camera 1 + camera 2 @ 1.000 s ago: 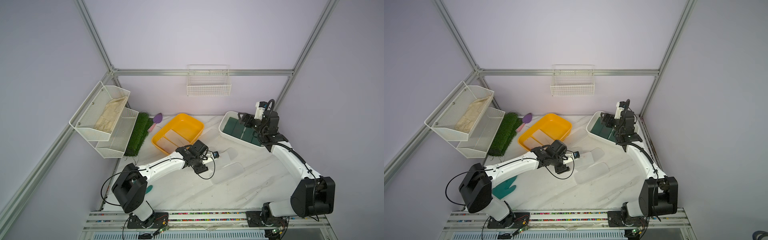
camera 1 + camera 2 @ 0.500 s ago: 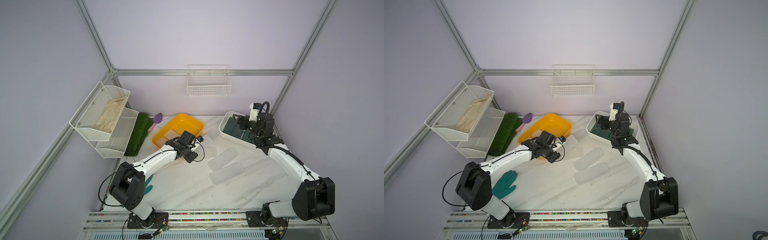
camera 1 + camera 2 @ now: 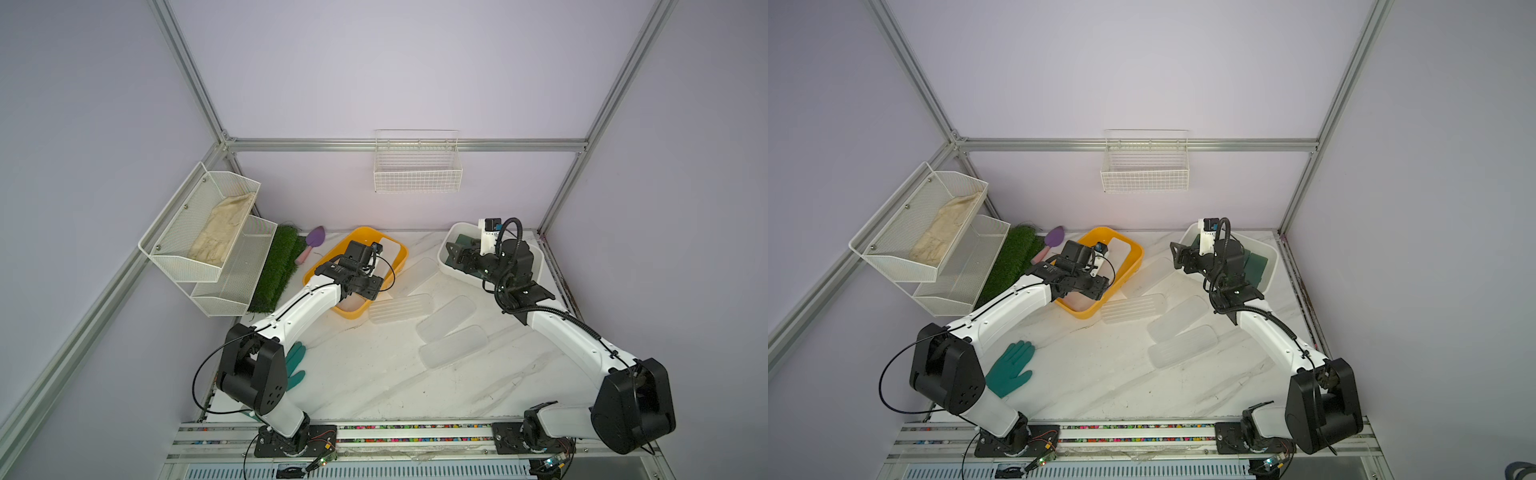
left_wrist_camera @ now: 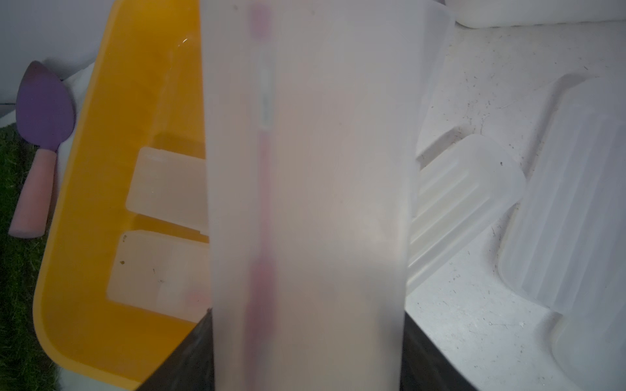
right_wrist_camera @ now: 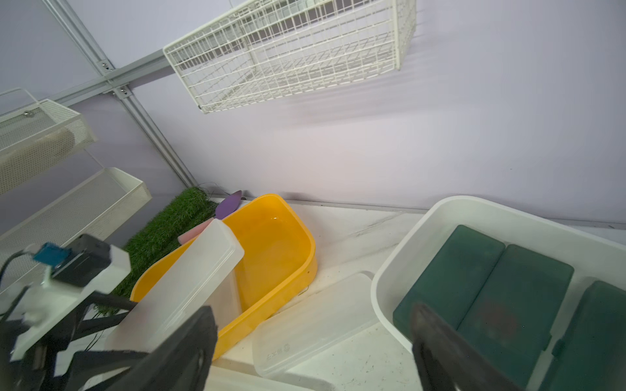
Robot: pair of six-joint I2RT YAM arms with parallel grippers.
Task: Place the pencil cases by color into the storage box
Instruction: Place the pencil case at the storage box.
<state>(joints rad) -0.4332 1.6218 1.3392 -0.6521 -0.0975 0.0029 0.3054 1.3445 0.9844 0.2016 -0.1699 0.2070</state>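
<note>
Left gripper clamped on frosted clear pencil case, held over yellow bin nr worktop's far edge. Right gripper jaws apart, empty, over white bin w/ green cases. Clear case prob. light, stiff, slick plastic; grip across narrow width nr one end.

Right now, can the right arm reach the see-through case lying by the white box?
Probably yes. The right gripper is open and empty, hovering at the white box's rim, and that clear case lies flat just beside it with nothing on top.
</note>
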